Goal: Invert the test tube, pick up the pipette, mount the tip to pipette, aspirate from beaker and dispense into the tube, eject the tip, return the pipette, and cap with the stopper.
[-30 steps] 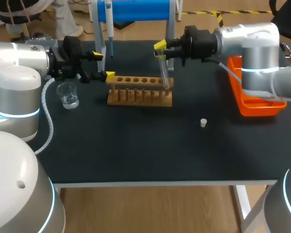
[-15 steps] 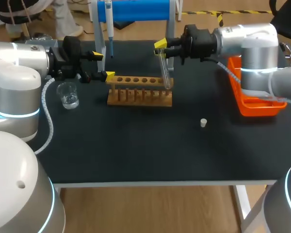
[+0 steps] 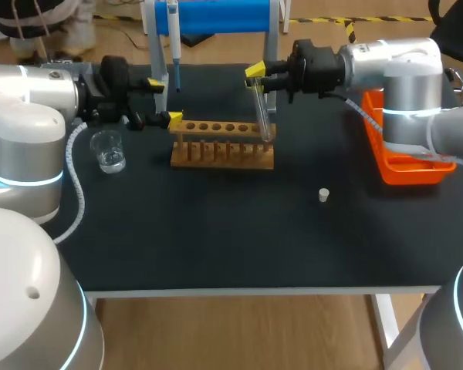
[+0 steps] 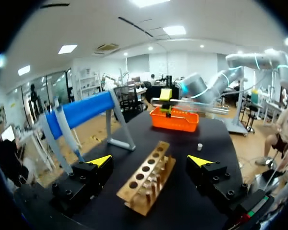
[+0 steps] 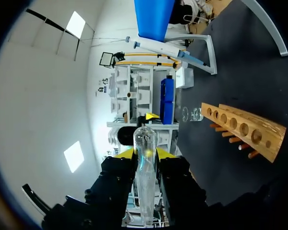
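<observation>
On the black desk (image 3: 216, 239), the clear glass beaker (image 3: 108, 150) sits left of the long wooden tube rack (image 3: 222, 144). The small white stopper (image 3: 322, 195) lies front-right of it, the orange plastic tray (image 3: 405, 158) farther right, the blue pipette stand (image 3: 224, 15) behind.

Left arm (image 3: 32, 96) comes in low from the left at the far side, left claw (image 3: 163, 102) pointing right, fingers spread wide. Right arm (image 3: 390, 65) reaches across from the right, right claw (image 3: 256, 79) pinched on the test tube (image 3: 261, 117).

head: high, behind, facing down | wrists: low, facing each other | shared: rack (image 3: 222, 143)
</observation>
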`<action>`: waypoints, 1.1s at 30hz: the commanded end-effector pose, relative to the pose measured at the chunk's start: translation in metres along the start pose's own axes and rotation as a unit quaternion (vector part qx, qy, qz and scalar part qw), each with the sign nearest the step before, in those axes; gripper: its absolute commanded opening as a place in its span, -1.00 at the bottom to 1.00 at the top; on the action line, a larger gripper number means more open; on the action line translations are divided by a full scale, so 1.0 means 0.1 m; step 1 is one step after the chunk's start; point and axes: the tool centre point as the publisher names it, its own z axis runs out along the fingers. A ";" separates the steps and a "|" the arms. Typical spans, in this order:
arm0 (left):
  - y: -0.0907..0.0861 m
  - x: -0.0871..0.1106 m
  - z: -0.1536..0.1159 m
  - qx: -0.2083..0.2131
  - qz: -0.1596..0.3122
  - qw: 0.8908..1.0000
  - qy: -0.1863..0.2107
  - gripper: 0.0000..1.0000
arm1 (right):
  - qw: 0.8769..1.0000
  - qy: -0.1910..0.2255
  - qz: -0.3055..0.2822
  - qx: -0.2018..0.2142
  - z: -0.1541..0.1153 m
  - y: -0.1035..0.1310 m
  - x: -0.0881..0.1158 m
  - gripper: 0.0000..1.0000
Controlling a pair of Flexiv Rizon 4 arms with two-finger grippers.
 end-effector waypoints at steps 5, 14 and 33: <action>-0.23 0.20 -0.15 0.218 0.277 0.935 0.024 1.00 | 1.000 -0.001 0.000 0.002 -0.01 0.01 0.00 -1.00; -0.39 0.36 -0.23 0.307 0.375 0.864 0.137 1.00 | 1.000 -0.001 0.000 0.002 -0.01 0.01 0.00 -1.00; -0.42 0.58 -0.16 0.279 0.492 0.824 0.031 1.00 | 1.000 -0.001 0.000 0.002 -0.01 0.01 0.00 -1.00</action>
